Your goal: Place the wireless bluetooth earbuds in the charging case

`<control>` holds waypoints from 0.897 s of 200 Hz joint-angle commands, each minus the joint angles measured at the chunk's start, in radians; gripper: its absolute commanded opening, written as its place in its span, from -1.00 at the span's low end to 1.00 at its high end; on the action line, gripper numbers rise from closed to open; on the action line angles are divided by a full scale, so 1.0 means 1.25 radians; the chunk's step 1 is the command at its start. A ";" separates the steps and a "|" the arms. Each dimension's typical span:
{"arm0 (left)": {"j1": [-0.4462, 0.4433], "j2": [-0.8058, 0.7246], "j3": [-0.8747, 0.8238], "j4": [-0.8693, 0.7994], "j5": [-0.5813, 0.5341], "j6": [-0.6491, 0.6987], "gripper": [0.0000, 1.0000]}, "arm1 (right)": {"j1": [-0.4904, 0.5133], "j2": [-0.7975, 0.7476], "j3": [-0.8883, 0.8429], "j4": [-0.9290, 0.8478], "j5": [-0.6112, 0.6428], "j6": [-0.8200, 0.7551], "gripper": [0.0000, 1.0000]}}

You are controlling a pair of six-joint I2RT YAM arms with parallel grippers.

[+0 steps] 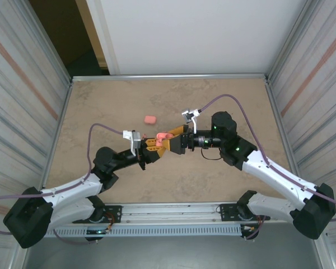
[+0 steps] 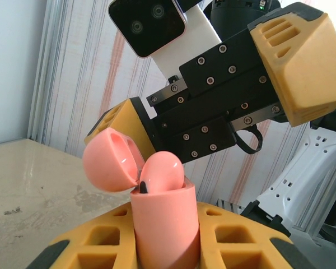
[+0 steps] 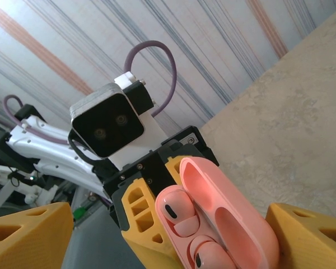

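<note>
Tabletop (image 1: 224,101) tan, mottled; striped wallpapered side walls (image 1: 22,84), white panel (image 1: 185,33) behind. Two pink cases: spare case (image 1: 150,119) lying mid-table, too small to read; charging case (image 2: 165,230) clamped in left gripper (image 1: 152,147), lid open. Two earbuds (image 3: 176,210) seated inside, lower one cut off by the frame. Right gripper (image 1: 171,140) spread wide at the lid, gripping nothing.

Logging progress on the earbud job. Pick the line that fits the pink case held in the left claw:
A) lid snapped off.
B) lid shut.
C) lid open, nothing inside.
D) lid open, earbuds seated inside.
D: the charging case, gripped in the left claw, has its lid swung back, and the right wrist view shows two earbuds sitting in its wells.
</note>
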 commanded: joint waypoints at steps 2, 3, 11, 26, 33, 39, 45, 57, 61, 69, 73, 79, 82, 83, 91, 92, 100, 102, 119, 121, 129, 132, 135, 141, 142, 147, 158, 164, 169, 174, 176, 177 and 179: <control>-0.006 0.011 0.023 -0.007 -0.028 0.001 -1.00 | 0.010 -0.028 0.031 0.010 -0.023 -0.020 0.70; -0.005 0.011 0.024 -0.008 -0.028 0.000 -1.00 | 0.009 -0.030 0.031 0.010 -0.023 -0.020 0.70; -0.006 0.013 0.023 -0.011 -0.029 0.001 -1.00 | 0.009 -0.032 0.031 0.008 -0.022 -0.022 0.68; -0.005 0.014 0.022 -0.011 -0.030 0.001 -1.00 | 0.010 -0.039 0.027 0.008 -0.022 -0.026 0.67; -0.005 0.015 0.022 -0.011 -0.031 0.001 -1.00 | 0.010 -0.043 0.025 0.007 -0.020 -0.028 0.67; -0.006 0.014 0.022 -0.011 -0.032 0.001 -1.00 | 0.010 -0.046 0.023 0.006 -0.017 -0.029 0.67; -0.005 0.016 0.022 -0.011 -0.032 0.001 -1.00 | 0.010 -0.049 0.022 0.005 -0.014 -0.030 0.67; -0.005 0.016 0.022 -0.011 -0.032 0.001 -1.00 | 0.011 -0.052 0.019 0.001 -0.011 -0.032 0.67; -0.006 0.015 0.022 -0.011 -0.033 0.001 -1.00 | 0.011 -0.055 0.019 0.000 -0.010 -0.032 0.67; -0.006 0.015 0.022 -0.011 -0.032 0.001 -1.00 | 0.011 -0.055 0.017 -0.004 -0.007 -0.034 0.67; -0.005 0.015 0.022 -0.011 -0.032 0.001 -1.00 | 0.011 -0.057 0.017 -0.007 -0.005 -0.034 0.67; -0.006 0.014 0.022 -0.011 -0.033 0.001 -1.00 | 0.011 -0.058 0.017 -0.011 -0.002 -0.037 0.67; -0.006 0.015 0.022 -0.011 -0.033 0.001 -1.00 | 0.011 -0.057 0.017 -0.013 0.001 -0.038 0.67; -0.006 0.014 0.022 -0.011 -0.032 0.001 -1.00 | 0.011 -0.057 0.017 -0.014 0.001 -0.038 0.67; -0.006 0.013 0.022 -0.012 -0.032 0.001 -1.00 | 0.011 -0.057 0.017 -0.019 0.006 -0.041 0.67; -0.006 0.014 0.022 -0.012 -0.032 0.001 -1.00 | 0.011 -0.057 0.017 -0.021 0.006 -0.042 0.67; -0.006 0.011 0.022 -0.014 -0.033 0.002 -1.00 | 0.011 -0.057 0.017 -0.026 0.013 -0.045 0.67; -0.006 0.011 0.022 -0.015 -0.034 0.001 -1.00 | 0.011 -0.057 0.017 -0.027 0.014 -0.046 0.67; -0.006 0.003 0.023 -0.035 -0.042 0.006 -1.00 | 0.011 -0.081 0.017 -0.042 0.025 -0.055 0.68; -0.006 0.001 0.023 -0.040 -0.043 0.007 -1.00 | 0.011 -0.083 0.017 -0.044 0.026 -0.056 0.68; -0.005 -0.006 0.027 -0.063 -0.053 0.010 -1.00 | 0.010 -0.087 0.017 -0.052 0.032 -0.060 0.68; -0.006 -0.009 0.029 -0.079 -0.057 0.013 -1.00 | 0.011 -0.089 0.017 -0.056 0.035 -0.062 0.68; -0.005 -0.013 0.030 -0.094 -0.062 0.016 -1.00 | 0.009 -0.091 0.017 -0.060 0.038 -0.064 0.68; -0.006 -0.020 0.036 -0.125 -0.071 0.025 -1.00 | 0.010 -0.095 0.017 -0.067 0.043 -0.067 0.68; -0.006 -0.021 0.037 -0.130 -0.071 0.027 -1.00 | 0.010 -0.095 0.017 -0.067 0.045 -0.067 0.68; -0.005 -0.028 0.040 -0.157 -0.080 0.032 -1.00 | 0.009 -0.099 0.017 -0.074 0.050 -0.070 0.68; -0.004 -0.045 0.054 -0.228 -0.100 0.051 -1.00 | 0.010 -0.107 0.016 -0.086 0.063 -0.076 0.68; -0.004 -0.053 0.061 -0.264 -0.111 0.062 -1.00 | 0.009 -0.112 0.016 -0.095 0.072 -0.080 0.69; -0.001 -0.062 0.066 -0.298 -0.117 0.069 -1.00 | 0.008 -0.116 0.015 -0.101 0.080 -0.082 0.69; 0.005 -0.070 0.070 -0.324 -0.122 0.073 -1.00 | 0.007 -0.119 0.015 -0.108 0.087 -0.084 0.69; 0.009 -0.072 0.072 -0.333 -0.122 0.074 -1.00 | 0.007 -0.120 0.014 -0.110 0.090 -0.084 0.69; 0.011 -0.074 0.072 -0.337 -0.122 0.074 -1.00 | 0.008 -0.121 0.014 -0.111 0.092 -0.085 0.69; 0.015 -0.077 0.073 -0.346 -0.122 0.074 -1.00 | 0.007 -0.122 0.014 -0.114 0.096 -0.086 0.69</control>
